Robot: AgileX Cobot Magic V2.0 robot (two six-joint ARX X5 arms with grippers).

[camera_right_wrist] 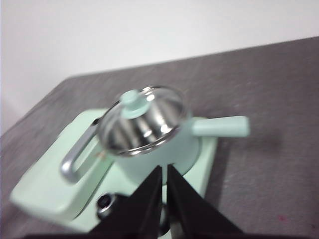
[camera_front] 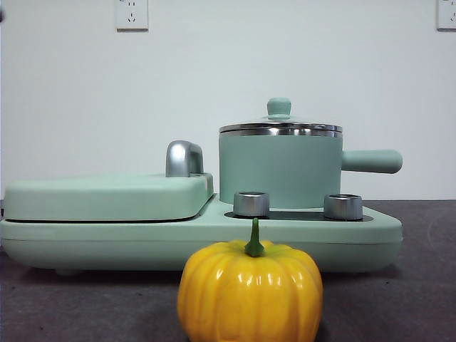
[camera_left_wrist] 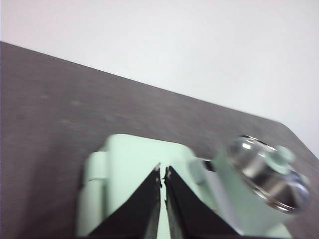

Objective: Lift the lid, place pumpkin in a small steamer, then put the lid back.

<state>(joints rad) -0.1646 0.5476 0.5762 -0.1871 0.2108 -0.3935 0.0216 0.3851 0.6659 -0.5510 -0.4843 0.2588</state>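
My left claw point(camera_left_wrist: 163, 174) and right claw point(camera_right_wrist: 164, 172) are pressed together, empty. The lid point(camera_front: 280, 122) sits on the small steamer point(camera_front: 279, 171), the pumpkin point(camera_front: 249, 291) in front of it.

Bright even light, front view sharp, glare on pumpkin point(camera_front: 249, 293), both wrist views blurred

Left gripper point(camera_left_wrist: 163, 174) and right gripper point(camera_right_wrist: 164, 172) both hang in the air, black jaws nearly touching, holding nothing.

Front view taken low, level, close behind pumpkin point(camera_front: 249, 292). Both wrist views angled down from above; small steamer point(camera_front: 280, 169) shared by all.
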